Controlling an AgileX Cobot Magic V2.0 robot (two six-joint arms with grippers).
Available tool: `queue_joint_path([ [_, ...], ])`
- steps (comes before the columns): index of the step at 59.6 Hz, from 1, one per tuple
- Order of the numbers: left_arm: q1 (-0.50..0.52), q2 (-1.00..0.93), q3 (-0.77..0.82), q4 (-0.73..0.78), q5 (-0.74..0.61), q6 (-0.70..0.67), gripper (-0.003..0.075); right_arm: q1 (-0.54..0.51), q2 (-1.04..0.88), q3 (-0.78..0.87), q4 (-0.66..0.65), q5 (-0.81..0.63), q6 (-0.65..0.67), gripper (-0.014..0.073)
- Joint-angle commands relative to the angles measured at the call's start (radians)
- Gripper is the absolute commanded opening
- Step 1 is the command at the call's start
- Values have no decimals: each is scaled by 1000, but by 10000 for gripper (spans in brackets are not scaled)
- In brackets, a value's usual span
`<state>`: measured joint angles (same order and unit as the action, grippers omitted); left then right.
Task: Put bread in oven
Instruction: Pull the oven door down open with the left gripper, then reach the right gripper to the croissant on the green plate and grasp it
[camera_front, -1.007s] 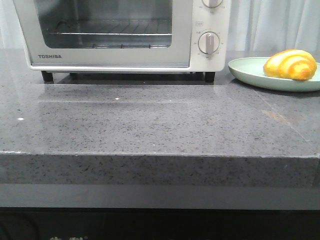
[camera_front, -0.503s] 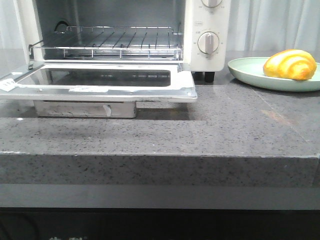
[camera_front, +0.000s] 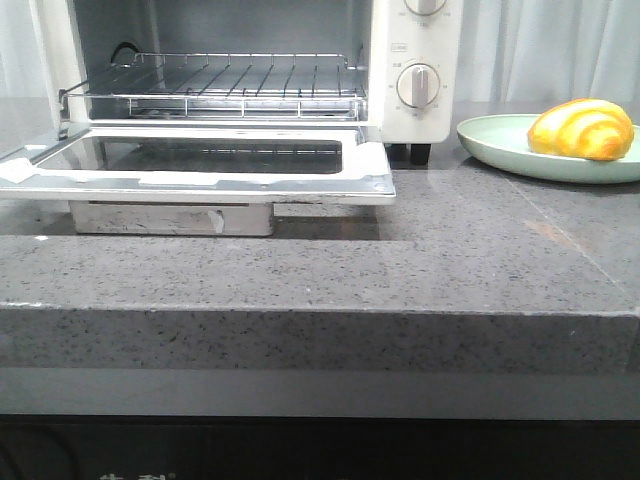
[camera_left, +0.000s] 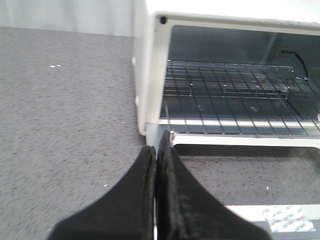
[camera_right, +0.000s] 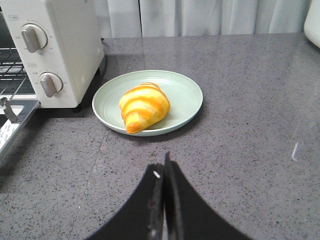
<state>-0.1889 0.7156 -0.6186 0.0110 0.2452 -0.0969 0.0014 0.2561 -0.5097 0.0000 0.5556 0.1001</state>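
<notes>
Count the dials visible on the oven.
2 in the right wrist view, both on the oven control panel: upper dial, lower dial beneath it. Any higher ones would be out of frame.

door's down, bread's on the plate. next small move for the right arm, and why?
Probably open the right gripper and ease it toward the bread. Its fingers are shut and empty, short of the plate, while the oven door lies flat with the rack bare.

Grey speckled stone countertop, thick front edge. Directly on it: white oven standing on black feet at the back left, pale green plate beside it at the back right. Scattered small white specks on the surface.
</notes>
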Motion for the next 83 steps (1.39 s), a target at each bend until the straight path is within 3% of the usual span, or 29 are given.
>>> queue_joint_path([
  [1,36,-84,22,-11,-81,-10,-20,0,19,-36,0,-75,-4,195],
  [8,78,-157,62,-11,-85,-10,-20,0,19,-36,0,-77,-4,430],
  [15,87,-176,64,-11,-87,-10,-20,0,21,-26,0,-126,-4,516],
  [23,87,-176,64,-11,-87,-10,-20,-1,76,-29,0,-163,10,522],
  [30,87,-176,64,-11,-87,-10,-20,-1,235,-71,5,-191,97,521],
  [45,87,-176,64,-11,-87,-10,-20,-3,656,-256,6,-240,250,521],
  [63,87,-176,64,2,-87,-10,-20,-3,990,-484,15,-285,406,521],
  [83,87,-176,64,18,-87,-10,-20,-3,1216,-606,138,-300,427,521],
])
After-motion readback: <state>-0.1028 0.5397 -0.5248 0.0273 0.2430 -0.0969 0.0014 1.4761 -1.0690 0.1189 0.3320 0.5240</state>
